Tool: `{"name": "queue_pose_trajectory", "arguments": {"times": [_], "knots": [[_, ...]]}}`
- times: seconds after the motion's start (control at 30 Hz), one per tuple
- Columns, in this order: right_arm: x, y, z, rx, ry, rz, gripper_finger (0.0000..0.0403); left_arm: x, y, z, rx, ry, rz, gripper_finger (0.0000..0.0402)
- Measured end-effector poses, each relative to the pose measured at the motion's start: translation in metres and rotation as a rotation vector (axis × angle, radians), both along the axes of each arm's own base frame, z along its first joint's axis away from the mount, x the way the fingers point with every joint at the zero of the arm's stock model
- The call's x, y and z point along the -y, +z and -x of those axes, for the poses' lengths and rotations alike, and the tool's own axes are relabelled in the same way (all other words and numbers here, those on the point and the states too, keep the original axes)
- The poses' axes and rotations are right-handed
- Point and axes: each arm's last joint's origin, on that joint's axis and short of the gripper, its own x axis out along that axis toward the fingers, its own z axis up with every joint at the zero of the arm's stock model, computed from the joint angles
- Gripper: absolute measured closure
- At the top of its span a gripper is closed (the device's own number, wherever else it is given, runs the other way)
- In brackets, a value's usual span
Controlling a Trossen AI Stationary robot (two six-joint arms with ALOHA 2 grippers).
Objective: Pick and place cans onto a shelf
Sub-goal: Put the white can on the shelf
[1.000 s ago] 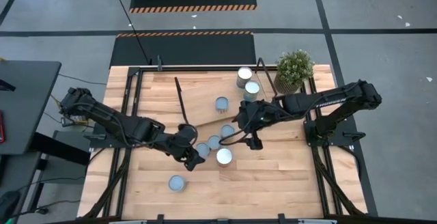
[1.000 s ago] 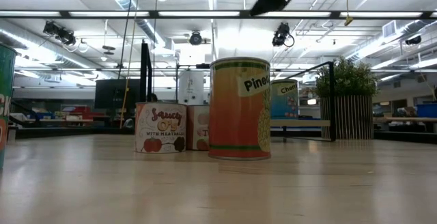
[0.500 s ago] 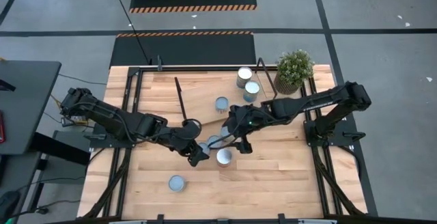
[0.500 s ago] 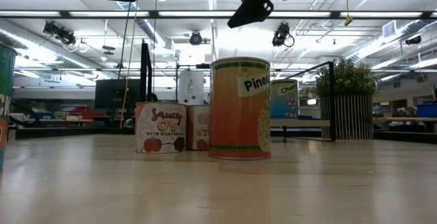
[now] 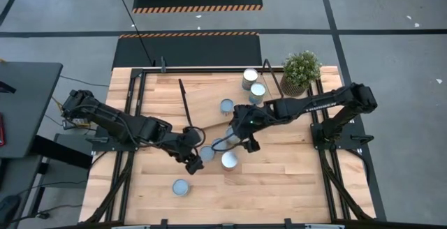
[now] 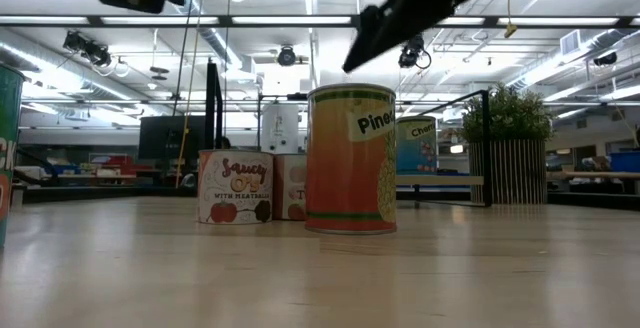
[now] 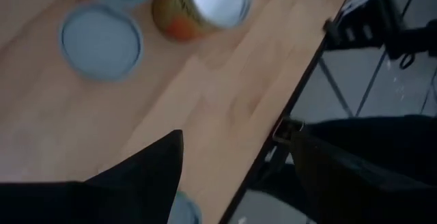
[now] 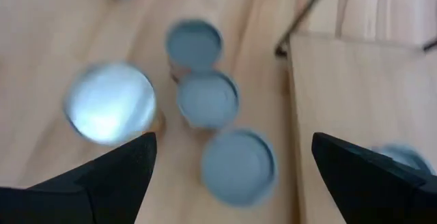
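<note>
The cans stand on the wooden table (image 5: 279, 180): a tight group of four near the middle, with the white-topped pineapple can (image 5: 229, 160) at the front and pale-blue tops (image 5: 207, 152) beside and behind it. One more can (image 5: 181, 187) stands alone nearer the front edge. Three other cans (image 5: 258, 93) are on the shelf (image 5: 209, 100), the light board at the back, near a small potted plant (image 5: 301, 70). My right gripper (image 5: 248, 144) hangs above the group, with nothing between its fingers (image 8: 102, 179), which are spread wide. My left gripper (image 5: 195, 164) is just beside the group, on its left side, also open and empty.
</note>
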Motion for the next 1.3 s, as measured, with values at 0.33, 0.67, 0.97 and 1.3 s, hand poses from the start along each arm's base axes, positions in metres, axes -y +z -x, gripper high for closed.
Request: {"name": "queue_pose_trajectory", "arguments": {"times": [0.33, 0.67, 0.97, 1.3], "knots": [[0.025, -0.006, 0.004, -0.072, -0.026, 0.055, 0.0004, 0.004, -0.004, 0.007, -0.046, -0.03, -0.065, 0.0127], [0.021, -0.029, -0.012, -0.102, 0.077, 0.117, 0.0004, 0.0, -0.008, 0.011, -0.087, 0.042, -0.14, 0.0127], [0.011, -0.033, -0.011, -0.133, 0.098, 0.131, 0.0004, 0.002, -0.007, 0.011, -0.1, 0.027, -0.086, 0.0127], [0.011, -0.038, -0.016, -0.118, 0.098, 0.099, 0.0004, 0.003, -0.007, 0.012, -0.12, 0.046, -0.04, 0.0127]]}}
